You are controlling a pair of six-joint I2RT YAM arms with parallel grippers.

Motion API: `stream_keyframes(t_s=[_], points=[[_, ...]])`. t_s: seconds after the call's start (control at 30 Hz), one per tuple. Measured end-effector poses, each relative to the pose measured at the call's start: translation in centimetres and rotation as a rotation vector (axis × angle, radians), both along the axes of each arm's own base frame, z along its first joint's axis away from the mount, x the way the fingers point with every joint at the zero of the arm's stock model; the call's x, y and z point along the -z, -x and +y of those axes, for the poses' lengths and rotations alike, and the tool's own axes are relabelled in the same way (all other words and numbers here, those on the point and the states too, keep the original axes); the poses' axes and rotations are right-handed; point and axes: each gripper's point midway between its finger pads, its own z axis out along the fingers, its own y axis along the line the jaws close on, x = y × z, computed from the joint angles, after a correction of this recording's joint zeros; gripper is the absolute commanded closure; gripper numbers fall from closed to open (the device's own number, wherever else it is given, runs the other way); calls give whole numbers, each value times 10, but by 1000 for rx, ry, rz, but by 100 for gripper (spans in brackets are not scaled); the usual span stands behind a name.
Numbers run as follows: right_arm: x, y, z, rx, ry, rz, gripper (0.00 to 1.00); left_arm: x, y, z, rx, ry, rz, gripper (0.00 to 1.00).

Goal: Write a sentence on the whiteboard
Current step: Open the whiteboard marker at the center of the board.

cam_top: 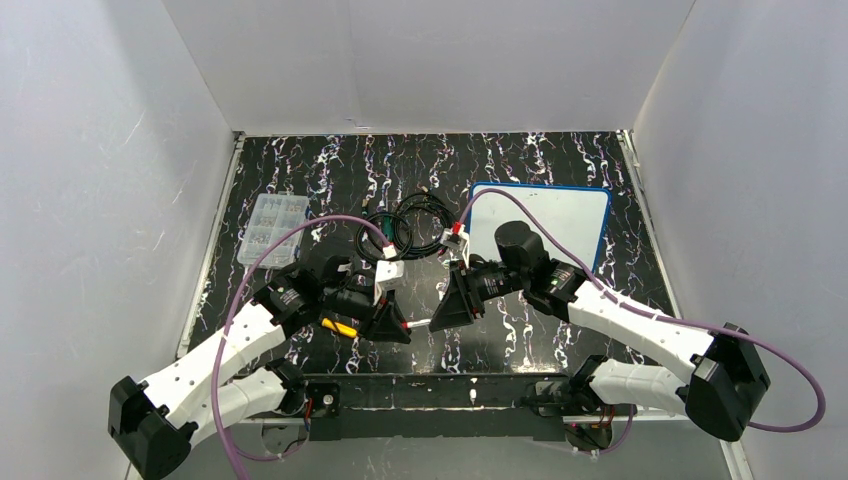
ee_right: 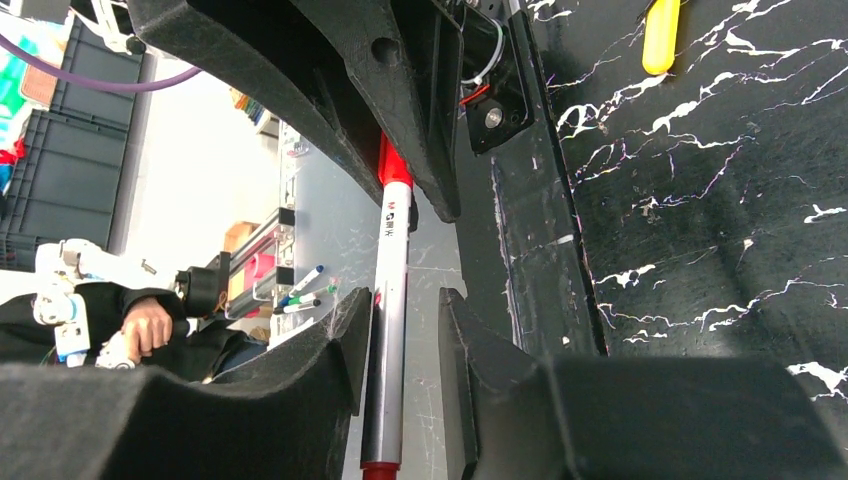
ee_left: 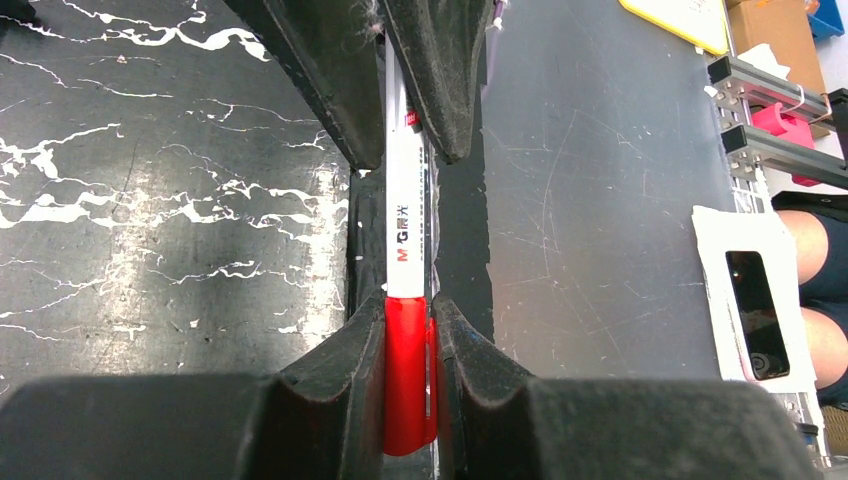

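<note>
Holding a marker (ee_left: pixel 405 240) level between both arms, above the near part of the black marbled table (cam_top: pixel 520 160), I had my left gripper (ee_left: pixel 408 330) clenched on its red cap (ee_left: pixel 409 390) and my right gripper (ee_right: pixel 400 325) closing around the white barrel. The whiteboard (cam_top: pixel 565 212) lay flat at the far right of the table, well apart from the marker, with no lettering I could make out. I judged the marker light, stiff and smooth, likely to slip or twist. The best hold seemed mid-barrel, clear of the cap, pulling straight along its length. The whiteboard looked light too, and might slide under pressure.
</note>
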Motion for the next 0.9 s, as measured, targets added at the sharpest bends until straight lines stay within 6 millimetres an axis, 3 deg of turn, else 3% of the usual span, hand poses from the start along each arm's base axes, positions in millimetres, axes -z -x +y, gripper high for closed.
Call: stream_keyframes(t_s=[0.07,0.2,0.23,0.47,0.57,0.73,0.9], points=[[0,0,0,1,-1,-1,67,-1,1,0,4,2,2,100],[-4,0,1,-1,-13,-4,96,-1,1,-1,8,0,11,100],[-4,0,1,4,-13,-4,99,-1,1,-1,11,-1,18,100],[-8,-2,0,18,-28,-31,99,-5,-7,2,-35,-12,-41,100],[-18,-6,-3,37,-62,-76,99,-17,-13,2,-65,28,-124,100],[-32,-16,-37,79,-90,-130,99,-17,-27,14,-162,-5,-190,100],[-30,-21,-55,89,-19,-146,99,-5,-42,25,-249,-81,-202,100]])
